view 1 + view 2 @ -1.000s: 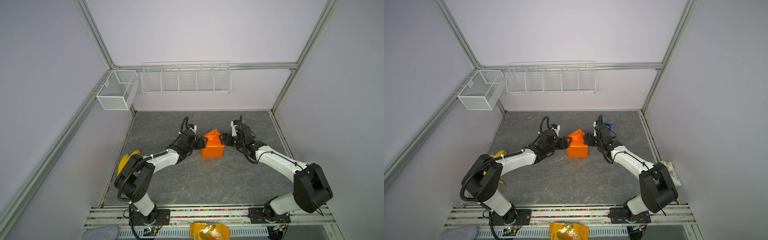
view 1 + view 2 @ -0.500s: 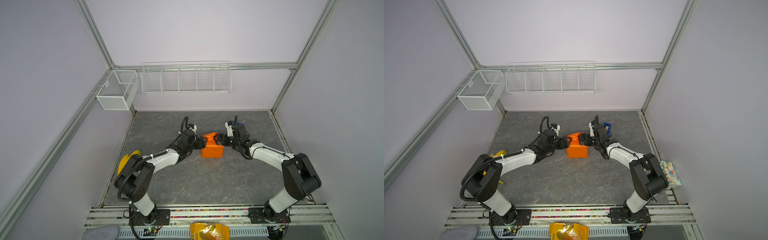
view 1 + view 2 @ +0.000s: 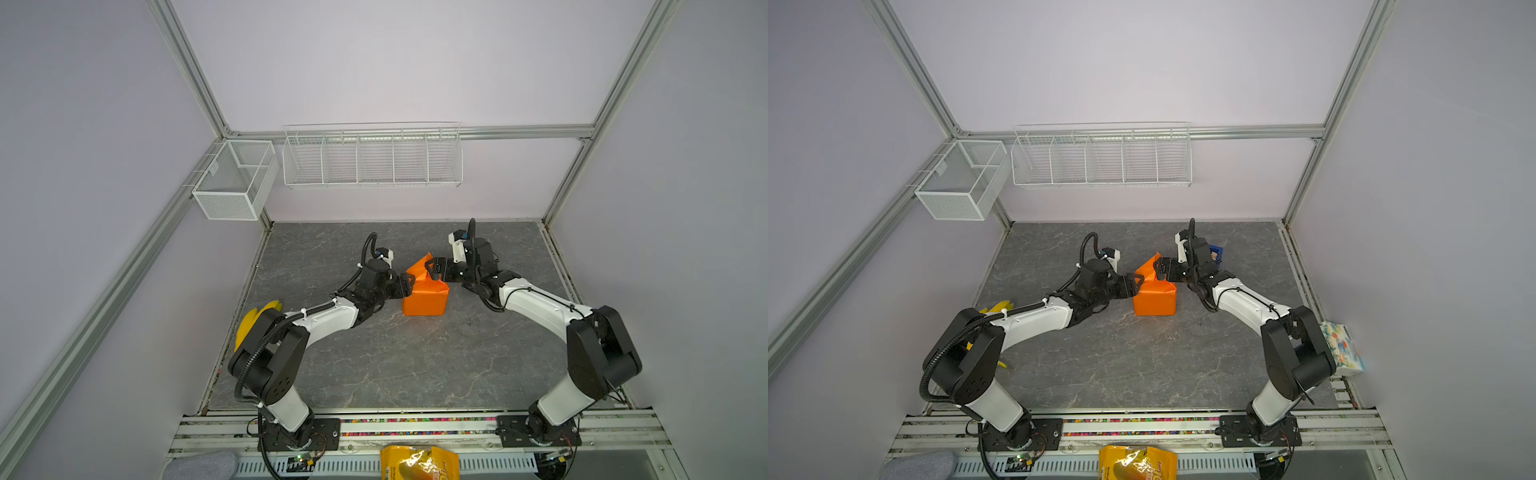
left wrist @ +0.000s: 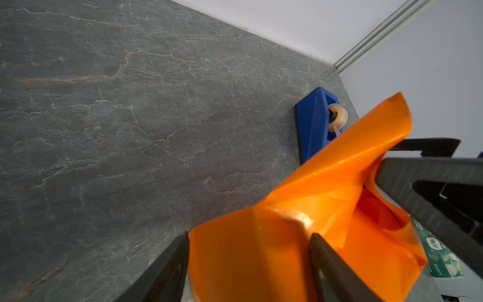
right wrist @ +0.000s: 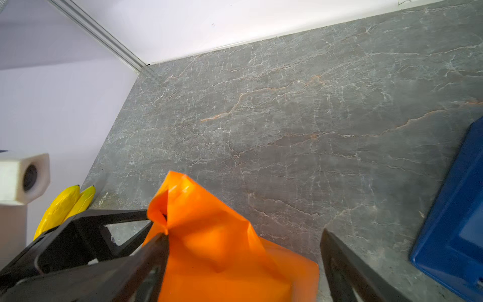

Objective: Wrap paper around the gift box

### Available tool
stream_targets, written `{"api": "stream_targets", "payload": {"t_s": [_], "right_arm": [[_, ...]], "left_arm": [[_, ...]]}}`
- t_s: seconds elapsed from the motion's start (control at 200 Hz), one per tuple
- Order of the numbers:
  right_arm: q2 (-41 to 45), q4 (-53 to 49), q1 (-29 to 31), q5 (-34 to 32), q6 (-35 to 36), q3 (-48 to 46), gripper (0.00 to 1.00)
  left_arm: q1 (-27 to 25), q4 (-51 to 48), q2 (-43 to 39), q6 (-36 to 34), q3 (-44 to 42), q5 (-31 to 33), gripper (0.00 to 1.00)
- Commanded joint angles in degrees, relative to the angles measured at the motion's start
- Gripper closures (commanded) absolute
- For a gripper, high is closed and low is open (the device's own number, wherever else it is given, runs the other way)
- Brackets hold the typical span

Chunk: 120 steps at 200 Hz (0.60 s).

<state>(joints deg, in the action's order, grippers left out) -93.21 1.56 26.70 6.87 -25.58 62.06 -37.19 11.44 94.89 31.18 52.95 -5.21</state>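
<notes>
The right claw (image 5: 243,234) is released, its jaws spread wide around a raised flap of the paper (image 3: 426,301), with one finger (image 5: 154,256) touching that flap. The left claw (image 4: 249,235) straddles a corner of the wrapped bundle, both fingers against paper; I cannot tell whether it squeezes. The gift box is hidden inside the paper, on the table (image 3: 395,361) just toward 12 o'clock of centre. From the bundle, the left claw is at 10 o'clock, the right claw at 1, the tape dispenser (image 4: 312,123) at 2 and the bananas (image 5: 65,206) at 9.
</notes>
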Motion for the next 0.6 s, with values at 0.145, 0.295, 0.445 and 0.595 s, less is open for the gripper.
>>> {"api": "stream_targets", "payload": {"t_s": [0.145, 0.295, 0.445, 0.595], "right_arm": [[9.48, -5.15, -0.16, 1.20, 1.06, -2.35, 0.19], [9.08, -6.79, 0.23, 4.90, -0.46, -3.17, 0.57], [6.01, -6.13, 0.64, 6.27, -1.90, -2.99, 0.72], [2.23, -4.39, 0.81, 9.46, -3.44, -2.06, 0.78]], "left_arm": [[0.01, -6.96, 0.94, -1.38, 0.04, 1.26, 0.29], [-0.03, -6.96, 1.01, -1.55, 0.22, 1.07, 0.29], [0.01, -7.53, 0.74, -1.98, 0.73, 0.95, 0.28], [0.01, -8.34, 0.60, -2.41, 1.45, 0.82, 0.29]]}}
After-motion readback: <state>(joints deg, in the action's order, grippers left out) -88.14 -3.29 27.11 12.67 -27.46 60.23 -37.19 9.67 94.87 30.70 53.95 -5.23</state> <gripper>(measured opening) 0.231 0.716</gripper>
